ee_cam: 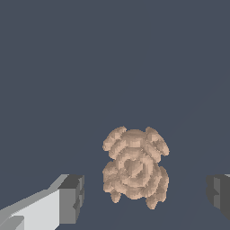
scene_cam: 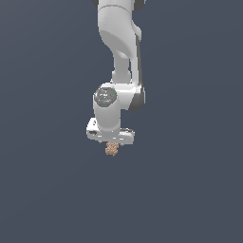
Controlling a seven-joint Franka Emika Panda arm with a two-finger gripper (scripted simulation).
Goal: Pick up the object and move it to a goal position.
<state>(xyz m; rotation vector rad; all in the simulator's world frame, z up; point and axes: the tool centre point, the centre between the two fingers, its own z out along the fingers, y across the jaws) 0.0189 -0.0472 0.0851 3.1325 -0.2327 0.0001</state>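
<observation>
The object (ee_cam: 134, 168) is a small lumpy tan-brown clump with an irregular outline. In the exterior view the object (scene_cam: 112, 149) shows just below the white hand of my arm, partly hidden by it. In the wrist view it lies between the two dark fingertips (ee_cam: 72, 197) with a clear gap on each side. My gripper (ee_cam: 146, 195) is open around it and touches nothing. In the exterior view the gripper (scene_cam: 112, 144) has its fingers hidden behind the hand and the clump.
A flat dark blue-grey surface (scene_cam: 190, 190) fills both views. The white arm (scene_cam: 118, 42) comes down from the top centre of the exterior view. No goal marker shows.
</observation>
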